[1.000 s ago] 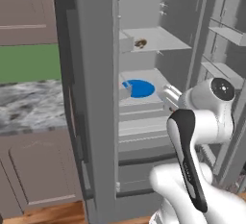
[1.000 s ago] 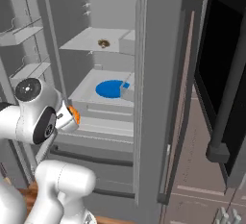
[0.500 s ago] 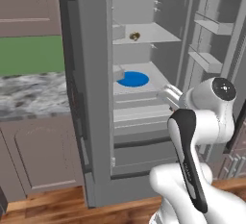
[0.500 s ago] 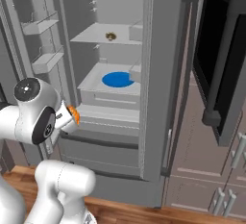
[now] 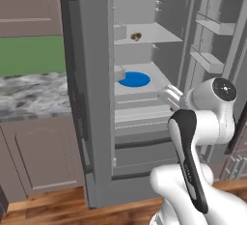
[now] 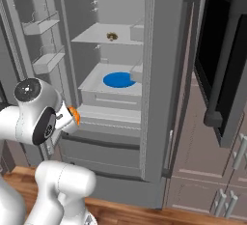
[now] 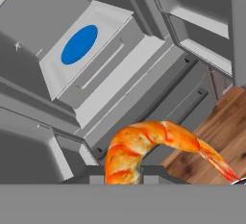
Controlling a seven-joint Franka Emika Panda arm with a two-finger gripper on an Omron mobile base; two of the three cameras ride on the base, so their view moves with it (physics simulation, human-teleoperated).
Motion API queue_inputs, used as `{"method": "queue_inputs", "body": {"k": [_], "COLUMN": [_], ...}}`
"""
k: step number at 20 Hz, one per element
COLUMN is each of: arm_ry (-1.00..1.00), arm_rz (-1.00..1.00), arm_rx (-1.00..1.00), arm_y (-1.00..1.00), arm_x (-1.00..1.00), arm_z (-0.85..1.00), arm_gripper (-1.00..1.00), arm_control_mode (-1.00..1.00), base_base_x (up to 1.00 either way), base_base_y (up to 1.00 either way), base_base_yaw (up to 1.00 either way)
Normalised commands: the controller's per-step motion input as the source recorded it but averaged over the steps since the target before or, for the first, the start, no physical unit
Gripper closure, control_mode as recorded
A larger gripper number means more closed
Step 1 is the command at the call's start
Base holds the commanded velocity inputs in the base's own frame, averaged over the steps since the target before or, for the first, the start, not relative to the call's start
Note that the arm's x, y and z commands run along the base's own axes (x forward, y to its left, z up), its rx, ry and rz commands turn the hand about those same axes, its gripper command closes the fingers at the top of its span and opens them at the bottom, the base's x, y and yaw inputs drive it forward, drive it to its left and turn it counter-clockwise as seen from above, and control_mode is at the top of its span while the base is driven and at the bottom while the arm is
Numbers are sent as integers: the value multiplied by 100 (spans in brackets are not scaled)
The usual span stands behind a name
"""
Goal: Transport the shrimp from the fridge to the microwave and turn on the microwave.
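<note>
My gripper (image 7: pixel 124 174) is shut on the shrimp (image 7: pixel 144 146), a curved orange crescent whose tail points right in the hand view. In the right base view the shrimp (image 6: pixel 74 114) shows as an orange spot at the gripper (image 6: pixel 71 119), held in front of the open fridge (image 6: pixel 164 74) at drawer height. From the left base side the hand (image 5: pixel 171 96) sits just outside the fridge (image 5: pixel 91 74). The microwave (image 6: pixel 217 60), with black glass and a dark bar handle, is at the right.
A blue plate (image 5: pixel 134 79) (image 6: pixel 119 79) (image 7: pixel 79 44) lies on the fridge's lower shelf. A small brown lump (image 5: pixel 135 36) (image 6: pixel 112 36) sits on the upper shelf. Door bins (image 5: pixel 212 26) flank the opening. A marble counter (image 5: pixel 29 93) is left; wood floor (image 6: pixel 135 214) below.
Both base views have shifted, so the base has moved; more floor shows below the fridge. The shrimp stays in the shut gripper, at the same place beside the arm.
</note>
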Motion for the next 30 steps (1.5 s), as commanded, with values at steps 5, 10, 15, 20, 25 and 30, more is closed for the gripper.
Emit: {"method": "queue_inputs", "body": {"k": [5, 10, 15, 20, 25, 30], "arm_ry": [0, 0, 0, 0, 0, 0], "arm_rz": [0, 0, 0, 0, 0, 0], "arm_rx": [0, 0, 0, 0, 0, 0], "arm_y": [0, 0, 0, 0, 0, 0], "arm_x": [0, 0, 0, 0, 0, 0], "arm_z": [0, 0, 0, 0, 0, 0], "arm_gripper": [100, 100, 100, 100, 100, 100], "arm_control_mode": [100, 100, 100, 100, 100, 100], "base_base_x": [-78, -23, -1, 0, 0, -11], "base_base_y": [-1, 14, 35, 46, 47, 12], "base_base_yaw": [-13, -35, -40, -39, -40, -32]}}
